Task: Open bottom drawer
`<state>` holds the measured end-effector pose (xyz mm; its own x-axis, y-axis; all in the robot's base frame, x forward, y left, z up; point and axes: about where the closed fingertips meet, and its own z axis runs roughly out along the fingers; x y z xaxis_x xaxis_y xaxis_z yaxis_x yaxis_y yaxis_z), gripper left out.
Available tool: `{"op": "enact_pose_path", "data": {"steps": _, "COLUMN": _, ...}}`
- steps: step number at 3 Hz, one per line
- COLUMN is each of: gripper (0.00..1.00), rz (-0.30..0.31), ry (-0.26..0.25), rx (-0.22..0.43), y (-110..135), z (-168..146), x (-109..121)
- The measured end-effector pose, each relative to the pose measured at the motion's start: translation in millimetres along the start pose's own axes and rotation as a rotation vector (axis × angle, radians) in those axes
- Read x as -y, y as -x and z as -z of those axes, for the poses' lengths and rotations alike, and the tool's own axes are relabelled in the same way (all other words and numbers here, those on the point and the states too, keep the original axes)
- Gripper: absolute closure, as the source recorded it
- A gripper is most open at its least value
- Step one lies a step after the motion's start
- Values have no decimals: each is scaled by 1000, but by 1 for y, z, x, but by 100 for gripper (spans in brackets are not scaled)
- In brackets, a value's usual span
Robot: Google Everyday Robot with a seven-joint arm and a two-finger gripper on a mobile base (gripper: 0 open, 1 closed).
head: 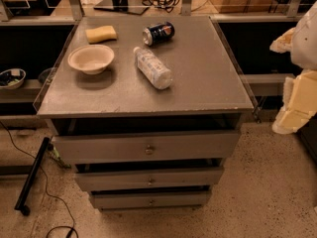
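Camera view: bottom drawer (pixel 124 200) lowest of three grey fronts, not yet drawn out. My gripper (pixel 296 105) at right edge, higher up, well apart from it; it is open and empty. Expect rigid front, light sliding pull. Take small round knob (pixel 151 201) at centre; smooth metal, may slip.

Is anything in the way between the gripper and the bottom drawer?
Only the cabinet itself is. The gripper is at the right edge, higher than the cabinet top, with the upper drawers between it and the bottom drawer. Floor in front of the drawer is bare.
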<state>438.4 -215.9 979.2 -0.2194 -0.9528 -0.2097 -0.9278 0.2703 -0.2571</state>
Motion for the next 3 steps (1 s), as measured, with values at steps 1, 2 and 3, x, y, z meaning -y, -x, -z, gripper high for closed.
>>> {"op": "enact_pose_path", "data": {"steps": 1, "gripper": 0, "rz": 0, "ry": 0, "rx": 0, "y": 0, "z": 0, "x": 0}}
{"op": "enact_pose_path", "data": {"steps": 2, "gripper": 0, "rz": -8, "ry": -6, "rx": 2, "y": -3, "z": -9, "x": -13}}
{"op": "enact_pose_path", "data": {"steps": 3, "gripper": 0, "rz": -19, "ry": 16, "rx": 16, "y": -12, "z": -30, "x": -33}}
